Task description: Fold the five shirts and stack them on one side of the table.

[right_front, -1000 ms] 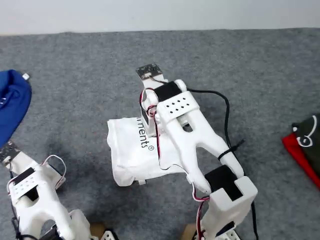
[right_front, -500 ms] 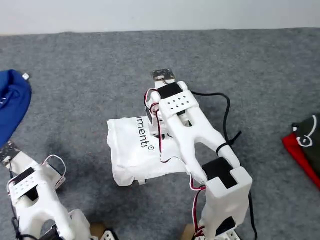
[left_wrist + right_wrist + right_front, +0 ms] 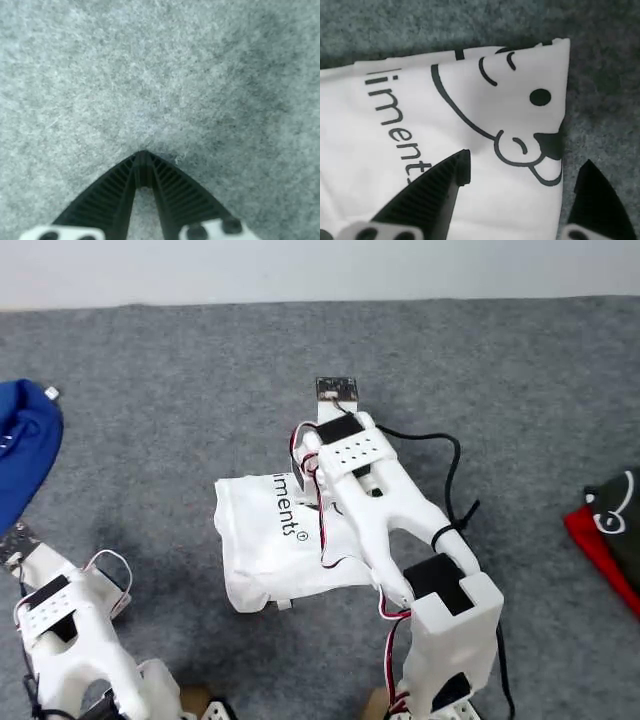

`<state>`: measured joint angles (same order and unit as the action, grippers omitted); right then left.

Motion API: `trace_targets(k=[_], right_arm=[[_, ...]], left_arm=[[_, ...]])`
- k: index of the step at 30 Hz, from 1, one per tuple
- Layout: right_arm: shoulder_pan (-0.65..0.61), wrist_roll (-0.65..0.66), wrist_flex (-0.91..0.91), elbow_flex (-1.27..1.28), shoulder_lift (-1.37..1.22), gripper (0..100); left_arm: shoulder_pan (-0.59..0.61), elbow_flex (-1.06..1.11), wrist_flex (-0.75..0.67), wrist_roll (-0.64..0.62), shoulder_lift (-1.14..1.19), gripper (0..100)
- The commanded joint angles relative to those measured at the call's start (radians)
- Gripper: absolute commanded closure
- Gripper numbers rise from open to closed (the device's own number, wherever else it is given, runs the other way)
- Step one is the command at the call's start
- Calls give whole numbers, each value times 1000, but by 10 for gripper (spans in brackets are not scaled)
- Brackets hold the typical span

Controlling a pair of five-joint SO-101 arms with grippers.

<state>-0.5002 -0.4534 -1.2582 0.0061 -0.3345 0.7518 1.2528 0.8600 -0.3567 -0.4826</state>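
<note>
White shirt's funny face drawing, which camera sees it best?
The right wrist view: the white shirt lies close below, its face drawing clear. In the high view the right arm covers part of it. The left wrist view faces grey table cover.

Part of white shirt [image 3: 262, 555] hidden under right arm [image 3: 385, 500], blue shirt [image 3: 22, 455] cut by left edge, red shirt [image 3: 598, 546] by right edge

centre: white shirt [image 3: 262, 540] is overhung by the right arm [image 3: 385, 500] | left edge: blue shirt [image 3: 25, 450] — near corner is taken by the left arm [image 3: 70, 630] | right edge: red and dark shirts [image 3: 608, 530] | passage: grey felt [image 3: 200, 370] is left open along the far side and between these
</note>
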Motion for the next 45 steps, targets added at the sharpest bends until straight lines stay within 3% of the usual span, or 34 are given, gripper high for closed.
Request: trace_targets(k=[1,10,15,17,22,25,29,38,45], right_arm=[[15,-8,64,35,8,659],[15,-8,120,78,-90,660],[19,-12,-5,-40,-179,667],[19,-12,-53,-92,-193,723],[19,-8,-127,-203,-216,993],[21,-8,-163,-218,-209,954],[44,2,-223,-239,-208,991],[263,370,-171,-338,-219,990],[334,885,134,-339,-251,990]], left_arm=[[5,21,8,-6,-2,996],[5,21,8,-6,-2,996],[5,21,8,-6,-2,996],[5,21,8,-6,-2,996],[5,21,8,-6,-2,996],[5,21,8,-6,-2,996],[5,21,8,-6,-2,996],[5,21,8,-6,-2,996],[5,21,8,-6,-2,996]])
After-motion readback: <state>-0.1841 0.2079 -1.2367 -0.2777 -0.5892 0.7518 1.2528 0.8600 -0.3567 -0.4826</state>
